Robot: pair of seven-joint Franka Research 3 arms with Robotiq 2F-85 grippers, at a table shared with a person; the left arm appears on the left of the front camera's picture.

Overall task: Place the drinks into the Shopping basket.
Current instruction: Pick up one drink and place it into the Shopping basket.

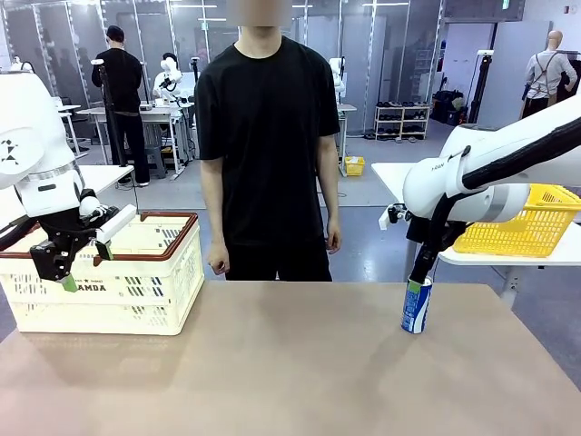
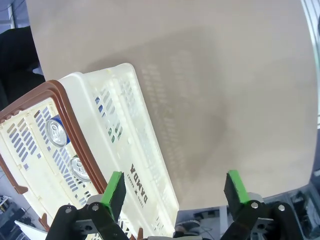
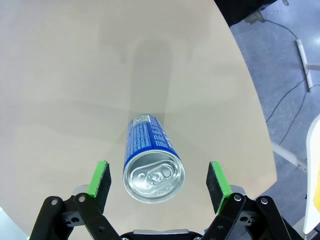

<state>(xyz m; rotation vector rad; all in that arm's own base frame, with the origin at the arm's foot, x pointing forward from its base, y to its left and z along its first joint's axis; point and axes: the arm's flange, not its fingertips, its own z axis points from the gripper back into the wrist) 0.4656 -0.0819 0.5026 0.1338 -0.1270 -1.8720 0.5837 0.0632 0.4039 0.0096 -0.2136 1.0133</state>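
On the desk's right side a blue can (image 3: 150, 160) stands upright between the right gripper (image 3: 159, 181)'s wide, untouching jaws. Smooth, rigid, probably slippery: best squeezed mid-body. The left gripper (image 2: 175, 190) gapes empty beside the Shopping basket (image 1: 172, 272).

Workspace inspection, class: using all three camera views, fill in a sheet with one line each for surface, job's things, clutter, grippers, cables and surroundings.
Surface: tan table, bare in the middle.
Job's things: blue can upright on the table's right side; Shopping basket at the left, with two cans inside.
Clutter: nothing seen.
Grippers: left gripper open, above the basket's near edge; right gripper open, its fingers either side of the blue can's top, not touching.
Cables: one on the floor beyond the table.
Surroundings: a person standing at the far side; yellow basket on a side table.
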